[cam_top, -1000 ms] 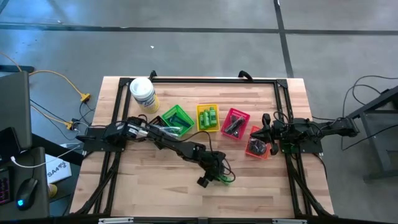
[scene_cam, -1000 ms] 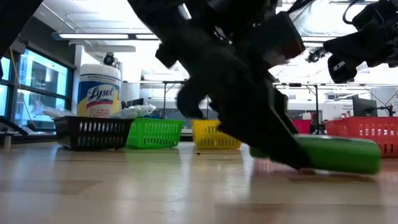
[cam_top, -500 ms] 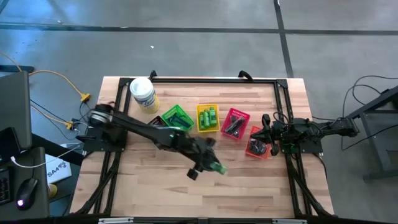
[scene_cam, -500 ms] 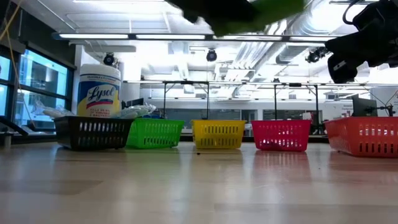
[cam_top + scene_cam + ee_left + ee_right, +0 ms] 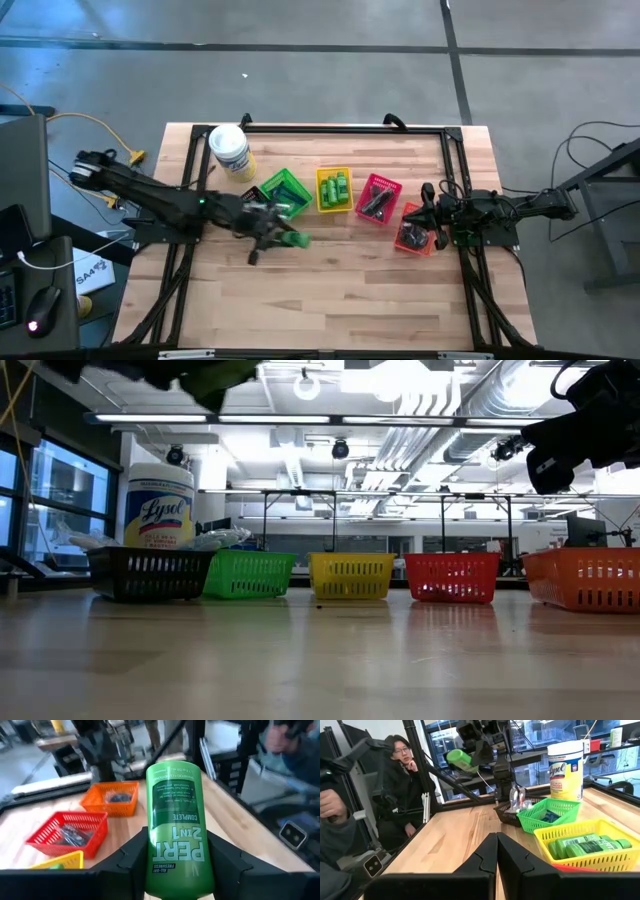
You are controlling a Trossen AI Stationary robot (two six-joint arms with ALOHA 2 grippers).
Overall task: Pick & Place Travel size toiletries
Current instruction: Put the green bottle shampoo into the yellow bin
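Observation:
Above the wood table (image 5: 330, 300), a bright green mini bottle (image 5: 174, 805) is in my left gripper (image 5: 176, 837), which is shut on it. In the high view the gripper (image 5: 272, 235) and bottle (image 5: 294, 239) hang just in front of the green basket (image 5: 283, 192). The right wrist view shows the bottle (image 5: 461, 760) high in the air. More green bottles lie in the yellow basket (image 5: 334, 188). My right gripper (image 5: 432, 215) waits shut at the table's right, beside the orange basket (image 5: 415, 230). My left gripper pinches the bottle's two long sides (image 5: 151, 847) between its two fingers (image 5: 131, 857). The fingers come nearly level from the table's left and lie along the bottle. The far end sticks out past the fingertips. The bottle is lifted clear of the table, label up.
A row of baskets stands across the table: black (image 5: 150, 572), green, yellow, red (image 5: 378, 197) and orange. A white Lysol tub (image 5: 229, 150) stands at the far left. A person (image 5: 402, 775) sits beyond the table's near side.
My left gripper has lifted the green bottle off the table and tipped up from slanting down to almost level. It has carried the bottle from near the front middle of the table toward the left and far edges, up to the green basket.

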